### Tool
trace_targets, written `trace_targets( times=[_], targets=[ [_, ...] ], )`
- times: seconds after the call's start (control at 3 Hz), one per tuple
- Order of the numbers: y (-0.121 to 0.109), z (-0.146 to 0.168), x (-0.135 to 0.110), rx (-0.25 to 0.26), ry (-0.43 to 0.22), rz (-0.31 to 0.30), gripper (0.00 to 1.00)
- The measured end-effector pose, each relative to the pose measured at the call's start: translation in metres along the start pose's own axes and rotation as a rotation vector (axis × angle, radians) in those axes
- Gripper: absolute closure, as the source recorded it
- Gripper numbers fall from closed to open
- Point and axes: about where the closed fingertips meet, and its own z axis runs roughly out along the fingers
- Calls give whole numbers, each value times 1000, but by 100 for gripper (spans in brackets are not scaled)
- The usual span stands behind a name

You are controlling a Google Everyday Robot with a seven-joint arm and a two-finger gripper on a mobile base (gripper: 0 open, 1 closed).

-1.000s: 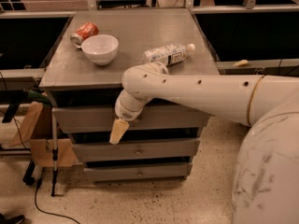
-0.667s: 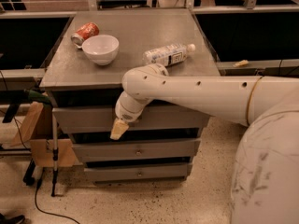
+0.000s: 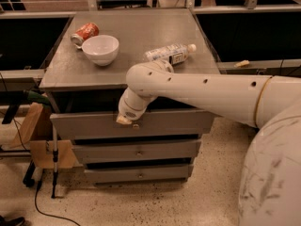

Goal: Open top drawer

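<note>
The gripper sits on the front of the top drawer, just beside its knob. I cannot tell if it grips anything.

Gripper at the top drawer, just beside its central knob

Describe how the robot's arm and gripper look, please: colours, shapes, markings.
The arm is a thick cream-white tube with rounded joints, small dark holes along its shell and a thin yellowish ring near the body. The body is white with grey scuffs. The gripper, at the top drawer front beside its knob, is a short tan tip.
</note>
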Motion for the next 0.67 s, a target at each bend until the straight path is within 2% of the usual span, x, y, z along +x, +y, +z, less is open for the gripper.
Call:
trace_targets(
  times=[0.33,0.67],
  targets=[
    [-1,-8,-4,0,0,0,99],
    [2,-14,-6,-3,-5,-5,100]
  ],
)
